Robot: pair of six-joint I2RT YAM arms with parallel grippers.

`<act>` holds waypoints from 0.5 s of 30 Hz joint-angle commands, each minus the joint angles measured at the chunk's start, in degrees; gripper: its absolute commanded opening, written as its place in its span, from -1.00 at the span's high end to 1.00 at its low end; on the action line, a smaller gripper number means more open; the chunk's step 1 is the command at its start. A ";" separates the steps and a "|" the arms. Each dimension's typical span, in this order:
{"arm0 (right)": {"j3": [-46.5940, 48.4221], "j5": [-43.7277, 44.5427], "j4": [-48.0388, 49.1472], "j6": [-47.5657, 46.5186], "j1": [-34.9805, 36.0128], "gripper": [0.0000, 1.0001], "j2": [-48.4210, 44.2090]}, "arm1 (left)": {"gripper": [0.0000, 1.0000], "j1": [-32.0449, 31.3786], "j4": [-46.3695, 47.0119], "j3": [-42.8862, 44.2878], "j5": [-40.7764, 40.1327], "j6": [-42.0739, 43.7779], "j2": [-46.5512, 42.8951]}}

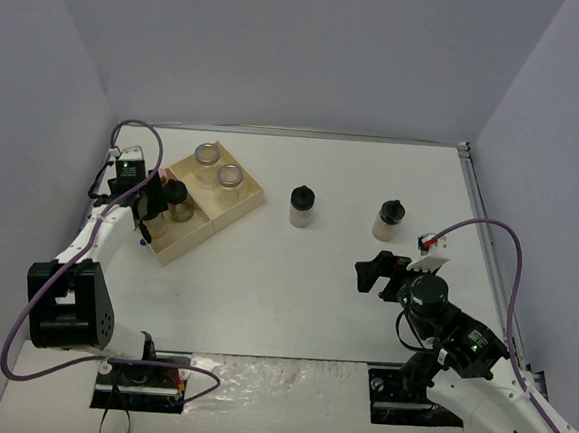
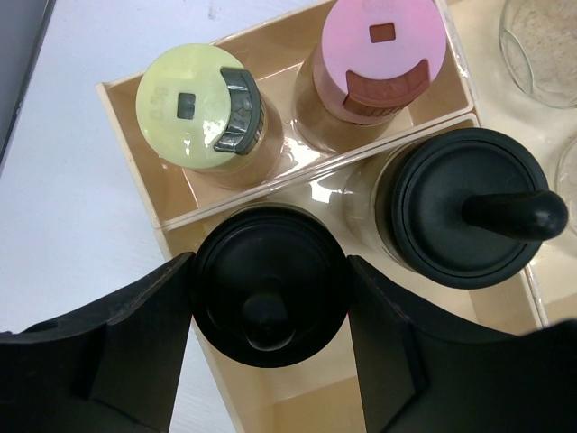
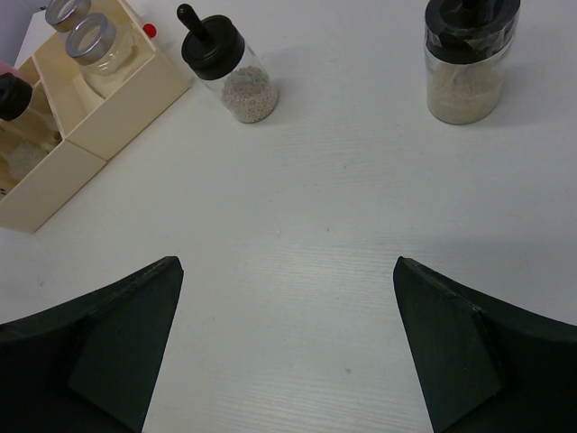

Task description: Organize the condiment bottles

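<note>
My left gripper (image 2: pixel 270 311) is shut on a black-capped bottle (image 2: pixel 270 293), a finger pressed to each side of its cap. It stands at the near end of the wooden tray (image 2: pixel 126 158), in its middle slot. A second black-capped bottle (image 2: pixel 469 207) stands beside it in that slot. In the outer slot are a yellow-green-capped bottle (image 2: pixel 194 106) and a pink-capped bottle (image 2: pixel 383 54). Two silver-rimmed jars (image 1: pixel 207 156) (image 1: pixel 229 178) fill the right section. Two more black-capped bottles (image 1: pixel 301 205) (image 1: pixel 390 219) stand on the table. My right gripper (image 1: pixel 375 273) hangs open near them, holding nothing.
The tray (image 1: pixel 182 246) lies at an angle at the table's back left, close to the left wall. In the right wrist view the two loose bottles (image 3: pixel 225 68) (image 3: pixel 469 63) stand well ahead of the open fingers (image 3: pixel 135 325), with bare white table between.
</note>
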 commanded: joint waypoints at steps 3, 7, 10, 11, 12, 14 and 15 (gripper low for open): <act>-0.16 2.35 2.90 0.91 0.69 -1.00 -0.45 | 0.78 1.65 6.49 0.68 -1.29 -0.85 -0.68; -0.10 2.53 2.84 0.91 0.82 -1.00 -0.07 | 0.66 1.92 6.46 0.91 -0.85 -1.00 -0.24; -0.10 2.59 2.75 0.91 0.90 -1.00 -0.19 | 0.38 1.92 6.40 0.79 -0.72 -1.02 -0.53; -0.08 2.62 2.75 0.91 0.90 -1.00 -0.23 | 0.24 1.92 6.30 0.74 -0.69 -1.01 -0.66; -0.04 2.62 2.75 0.91 0.90 -1.00 -0.19 | 0.06 1.92 6.06 0.74 -0.73 -1.06 -0.90; 0.01 2.77 2.75 0.87 0.99 -1.00 -0.14 | -0.21 1.92 5.79 0.76 -0.67 -1.11 -1.47; 0.07 2.94 2.75 0.75 0.99 -1.00 -0.08 | -0.36 1.92 5.61 0.81 -0.67 -1.16 -2.00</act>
